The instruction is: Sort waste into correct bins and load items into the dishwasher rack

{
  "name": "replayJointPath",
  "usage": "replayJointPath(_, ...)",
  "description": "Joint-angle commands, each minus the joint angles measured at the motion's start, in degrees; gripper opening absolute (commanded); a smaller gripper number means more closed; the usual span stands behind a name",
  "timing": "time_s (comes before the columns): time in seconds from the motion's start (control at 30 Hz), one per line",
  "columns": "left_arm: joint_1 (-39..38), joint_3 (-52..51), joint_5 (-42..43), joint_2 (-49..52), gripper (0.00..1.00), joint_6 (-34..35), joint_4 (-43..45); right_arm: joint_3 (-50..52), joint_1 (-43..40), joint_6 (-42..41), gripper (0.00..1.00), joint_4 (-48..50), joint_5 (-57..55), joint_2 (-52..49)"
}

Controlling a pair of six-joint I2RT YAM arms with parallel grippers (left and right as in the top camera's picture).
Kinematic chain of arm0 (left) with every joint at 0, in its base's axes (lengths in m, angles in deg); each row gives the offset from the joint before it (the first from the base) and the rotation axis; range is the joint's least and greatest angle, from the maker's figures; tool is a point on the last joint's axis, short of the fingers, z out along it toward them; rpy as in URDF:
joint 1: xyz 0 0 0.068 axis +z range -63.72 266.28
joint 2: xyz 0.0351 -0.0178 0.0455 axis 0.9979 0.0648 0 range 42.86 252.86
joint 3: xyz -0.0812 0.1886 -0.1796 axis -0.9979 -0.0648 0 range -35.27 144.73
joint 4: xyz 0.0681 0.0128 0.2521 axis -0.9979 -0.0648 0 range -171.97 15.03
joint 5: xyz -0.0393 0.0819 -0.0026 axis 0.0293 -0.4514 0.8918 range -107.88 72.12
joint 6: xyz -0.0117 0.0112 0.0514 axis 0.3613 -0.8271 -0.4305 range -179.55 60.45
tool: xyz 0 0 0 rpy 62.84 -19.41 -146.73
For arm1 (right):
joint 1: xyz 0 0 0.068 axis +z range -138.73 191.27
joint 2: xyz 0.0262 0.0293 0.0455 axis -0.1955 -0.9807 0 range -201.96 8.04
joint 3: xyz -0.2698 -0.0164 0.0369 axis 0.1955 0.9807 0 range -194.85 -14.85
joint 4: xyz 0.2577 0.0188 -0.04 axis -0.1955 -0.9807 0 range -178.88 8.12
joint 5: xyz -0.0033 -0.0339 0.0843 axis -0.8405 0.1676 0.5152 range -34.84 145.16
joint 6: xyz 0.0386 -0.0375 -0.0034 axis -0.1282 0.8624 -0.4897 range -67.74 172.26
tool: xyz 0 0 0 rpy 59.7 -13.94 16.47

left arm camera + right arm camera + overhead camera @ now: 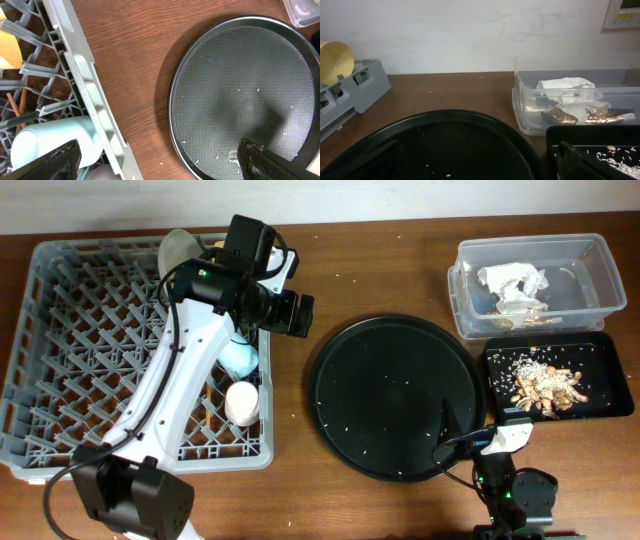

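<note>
The grey dishwasher rack [60, 340] fills the left. It holds the pale grey plate [180, 248], the yellow bowl [7, 47], the light blue cup [240, 358], the pink cup [242, 402] and the chopsticks [15, 107]. My left gripper [298, 315] is open and empty above the table between the rack's right rim and the round tray; its fingertips frame that gap in the left wrist view [165, 165]. My right gripper [482, 442] is open and empty, low at the front right [475, 165]. The clear tub [600, 250] holds the crumpled tissue [512, 283]. The black rectangular tray [610, 355] holds rice and brownish chunks [545, 383].
A large round black tray [395, 395] with a few stray rice grains lies in the middle, between the rack and the bins. A few loose grains lie on the wooden table. My left arm stretches across the rack's right side.
</note>
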Motion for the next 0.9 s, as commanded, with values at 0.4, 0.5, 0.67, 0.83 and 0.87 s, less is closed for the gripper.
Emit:
replayJointPath(0.4,22.38,-55.67,0.20,-49.66,0.99,-14.49,49.31,0.52,0.09,0.52,0.98,-0.04,-0.66,0.63)
replayJointPath(0.5,25.77,-74.10,0.22,-65.26,0.99,-14.51,59.58,0.52,0.09,0.52,0.98,-0.04,-0.66,0.63)
replayJointPath(0.67,25.88,-95.19,0.17,-88.54,0.99,-14.69,65.40,0.52,0.09,0.52,0.98,-0.04,-0.66,0.63)
replayJointPath(0.83,24.81,-102.84,-2.82,-100.21,0.99,-14.69,65.37,0.52,0.09,0.52,0.98,-0.04,-0.66,0.63)
replayJointPath(0.87,24.81,-103.25,-2.80,-100.74,0.99,-14.67,64.22,0.52,0.09,0.52,0.98,-0.04,-0.66,0.63)
